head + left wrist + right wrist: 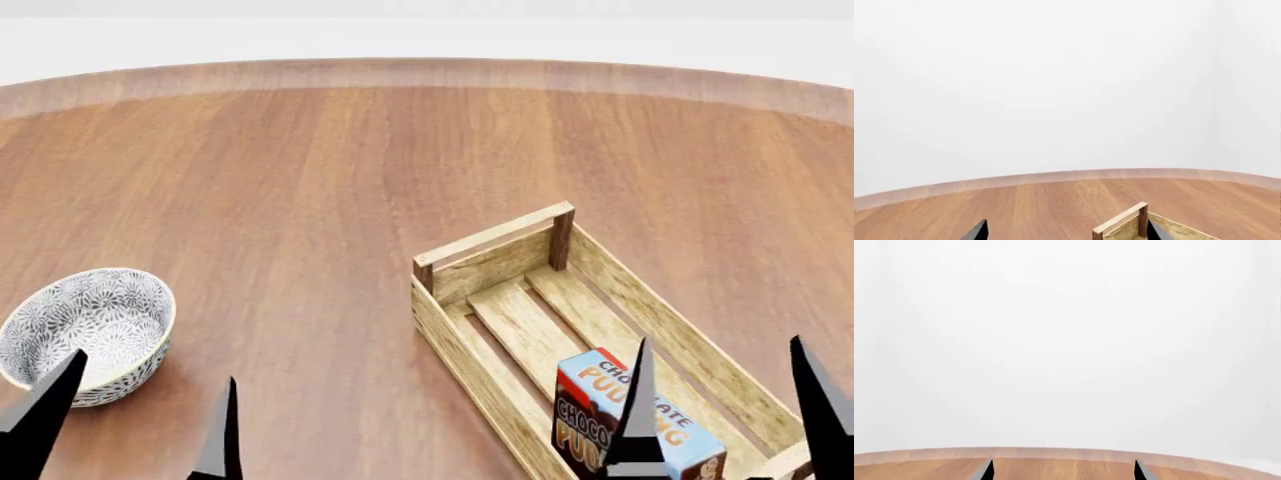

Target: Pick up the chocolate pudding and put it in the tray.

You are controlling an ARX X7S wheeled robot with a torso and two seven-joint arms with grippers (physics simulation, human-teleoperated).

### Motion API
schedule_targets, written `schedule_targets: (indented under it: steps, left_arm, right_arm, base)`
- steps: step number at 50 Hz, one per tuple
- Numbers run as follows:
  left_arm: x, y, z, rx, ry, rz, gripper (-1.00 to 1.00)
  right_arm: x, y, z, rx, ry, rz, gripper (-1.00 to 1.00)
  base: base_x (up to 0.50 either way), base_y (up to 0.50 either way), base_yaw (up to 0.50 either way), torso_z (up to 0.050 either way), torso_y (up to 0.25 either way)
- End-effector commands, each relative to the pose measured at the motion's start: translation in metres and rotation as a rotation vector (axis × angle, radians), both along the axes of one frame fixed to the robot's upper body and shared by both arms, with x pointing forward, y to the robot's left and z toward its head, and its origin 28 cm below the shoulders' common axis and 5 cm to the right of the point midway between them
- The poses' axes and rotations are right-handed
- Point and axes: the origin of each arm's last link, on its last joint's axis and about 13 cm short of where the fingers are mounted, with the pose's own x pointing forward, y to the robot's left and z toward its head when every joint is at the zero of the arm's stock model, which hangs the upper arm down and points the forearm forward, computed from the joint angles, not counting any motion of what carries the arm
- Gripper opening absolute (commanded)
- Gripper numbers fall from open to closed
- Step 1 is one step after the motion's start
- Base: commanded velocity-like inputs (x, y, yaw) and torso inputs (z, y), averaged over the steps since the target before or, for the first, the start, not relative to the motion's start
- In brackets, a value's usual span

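The chocolate pudding [595, 398], a carton with a light-blue printed top and brown sides, lies inside the tray [494, 237], a light-wood slatted crate, near its near end. My right gripper [721, 405] is open above that end. One of its fingers [635, 400] covers part of the carton, and nothing sits between the jaws. In the right wrist view the gripper [1063, 471] is open over bare wood. My left gripper [147, 425] is open and empty beside the bowl. In the left wrist view it [1067, 232] is open, with a tray corner [1121, 222] near one fingertip.
A grey-white patterned bowl [91, 330] stands on the round wooden table [294, 180] at the near left, just beyond my left gripper. The table's curved far edge [427, 72] runs along the back against a white wall.
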Motion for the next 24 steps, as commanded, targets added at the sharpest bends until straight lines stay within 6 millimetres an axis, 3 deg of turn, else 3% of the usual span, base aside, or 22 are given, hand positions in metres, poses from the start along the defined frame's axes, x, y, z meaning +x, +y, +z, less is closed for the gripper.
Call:
schedule_targets:
  steps: [1, 10, 24]
  left_arm:
    - [-0.015, 0.000, 0.016, 0.009, -0.062, -0.002, 1.00]
    - [-0.025, 0.000, 0.022, 0.002, -0.090, -0.013, 1.00]
    - [-0.037, -0.001, 0.032, -0.006, -0.129, -0.031, 1.00]
  right_arm:
    - [-0.025, 0.008, 0.026, -0.008, -0.119, 0.025, 1.00]
    - [-0.040, 0.014, 0.039, -0.016, -0.169, 0.053, 1.00]
    - [-0.049, 0.016, 0.044, -0.022, -0.205, 0.061, 1.00]
  base:
    - [0.00, 0.00, 0.00, 0.000, 0.000]
    - [0.00, 0.00, 0.00, 0.000, 0.000]
    - [0.00, 0.00, 0.00, 0.000, 0.000]
